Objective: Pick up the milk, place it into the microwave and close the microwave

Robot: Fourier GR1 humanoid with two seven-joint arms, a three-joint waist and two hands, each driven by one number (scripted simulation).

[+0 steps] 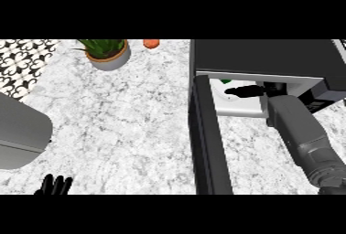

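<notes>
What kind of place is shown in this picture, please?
Most likely a kitchen counter: a marbled worktop carries an open microwave, with the right hand reaching inside it. A potted plant stands at the back.

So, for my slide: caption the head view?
Right hand reaches into the open microwave beside the milk; left hand rests low.
</notes>
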